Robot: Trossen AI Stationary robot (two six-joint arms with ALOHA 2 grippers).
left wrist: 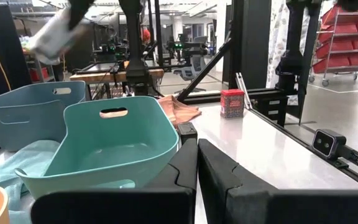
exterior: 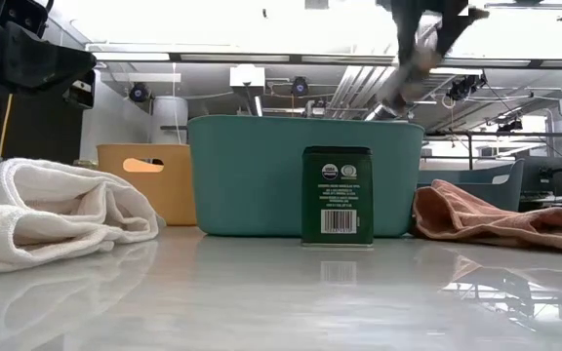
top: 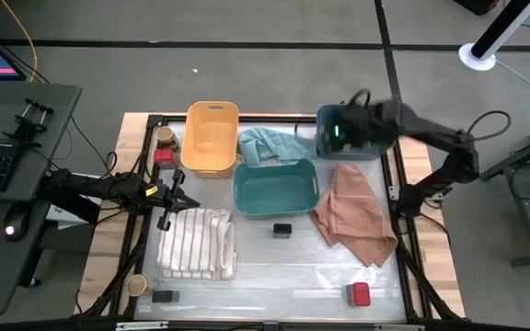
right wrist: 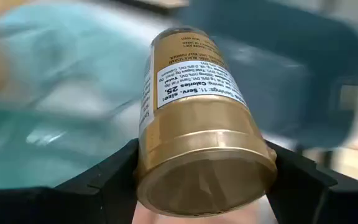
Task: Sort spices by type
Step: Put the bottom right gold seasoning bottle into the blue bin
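My right gripper (top: 339,131) hangs above the blue-grey bin (top: 364,147) at the table's far right, shut on a round gold-lidded spice jar (right wrist: 197,106). My left gripper (top: 173,197) waits shut at the table's left, beside the striped cloth (top: 196,244). A black tin (top: 282,230) stands upright on the table in front of the teal bin (top: 276,188). A red-topped jar (top: 359,294) stands near the front edge. A round jar (top: 136,285) and a black tin (top: 164,296) sit at the near left. A round jar (top: 164,138) and a red jar (top: 162,154) sit at the far left. My right gripper pinches the round jar between its two fingers (right wrist: 114,180) at its gold end (right wrist: 210,174), one finger on each side of the round wall. The jar points away from the wrist, along the fingers. It is lifted clear above the bin.
A yellow bin (top: 212,138) stands at the far left of centre. A teal cloth (top: 270,145) lies behind the teal bin, and a salmon cloth (top: 355,216) lies to its right. The black frame rail (top: 398,184) borders the table.
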